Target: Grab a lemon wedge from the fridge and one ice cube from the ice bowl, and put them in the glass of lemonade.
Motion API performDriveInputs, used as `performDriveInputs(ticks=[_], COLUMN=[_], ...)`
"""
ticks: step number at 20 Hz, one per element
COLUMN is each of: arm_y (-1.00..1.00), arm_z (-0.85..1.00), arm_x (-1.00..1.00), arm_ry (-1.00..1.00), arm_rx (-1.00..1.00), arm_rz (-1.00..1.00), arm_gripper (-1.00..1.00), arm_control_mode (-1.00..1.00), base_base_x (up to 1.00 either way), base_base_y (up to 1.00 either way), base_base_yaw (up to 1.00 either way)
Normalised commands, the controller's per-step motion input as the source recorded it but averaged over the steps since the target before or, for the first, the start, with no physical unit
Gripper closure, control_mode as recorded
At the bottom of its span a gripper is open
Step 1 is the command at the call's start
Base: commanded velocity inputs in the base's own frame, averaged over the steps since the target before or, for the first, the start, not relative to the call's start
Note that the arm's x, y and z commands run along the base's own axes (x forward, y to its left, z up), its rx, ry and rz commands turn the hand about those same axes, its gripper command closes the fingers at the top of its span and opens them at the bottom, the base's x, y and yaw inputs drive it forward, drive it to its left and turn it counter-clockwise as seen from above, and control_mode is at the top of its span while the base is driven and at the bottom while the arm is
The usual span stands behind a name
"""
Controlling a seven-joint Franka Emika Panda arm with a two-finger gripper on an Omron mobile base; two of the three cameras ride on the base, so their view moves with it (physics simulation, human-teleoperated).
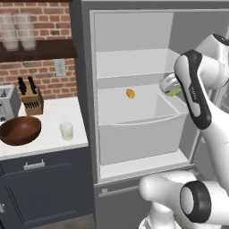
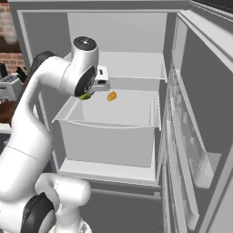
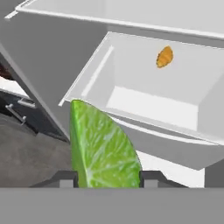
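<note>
- The gripper (image 3: 108, 178) is closed part-way on the lemon wedge (image 3: 103, 146), a bright green piece pinched between the two fingertips (image 3: 65, 179), held in the air at the front of the open fridge (image 1: 134, 31), above the pulled-out drawer (image 1: 138, 134).
- A small orange-yellow piece (image 1: 130, 93) lies toward the drawer's back edge, apart from the wedge.
- The glass of lemonade (image 1: 66, 131) stands near the front right corner of the counter (image 1: 53, 112), with the ice bowl (image 1: 20, 129) to its left by the front edge.
- Risk: the wedge is wide and tapered, so a grip across its wide part may let it twist or slip out during the swing to the counter.
- Risk: the arm's elbow sits out in front of the fridge, clear of its side wall and door, but a wide turn could knock them.
- The glass is small and light-looking; a low approach could tip it.
</note>
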Motion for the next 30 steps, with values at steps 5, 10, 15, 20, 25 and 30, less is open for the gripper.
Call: performDriveInputs(ticks=[5,10,15,20,25,30], arm_y=[0.14,0.0,0.0,0.0,0.0,0.0], arm_z=[-0.65,-0.69,-0.29,-0.02,0.0,0.0], arm_x=[-0.57,-0.57,-0.54,-0.29,-0.14,-0.01], arm_ry=[0.22,0.12,0.02,0.0,0.0,0.0], arm_rx=[-0.01,0.0,0.02,0.0,0.0,0.0], arm_rz=[-0.31,-0.19,-0.11,-0.09,-0.06,0.0], arm_gripper=[1.0,1.0,1.0,1.0,1.0,1.0], arm_control_mode=[-1.0,-1.0,-1.0,-1.0,-1.0,-1.0], base_base_x=[0.0,0.0,0.0,0.0,0.0,0.0], base_base_y=[0.0,0.0,0.0,0.0,0.0,0.0], base_base_yaw=[0.0,0.0,0.0,0.0,0.0,0.0])
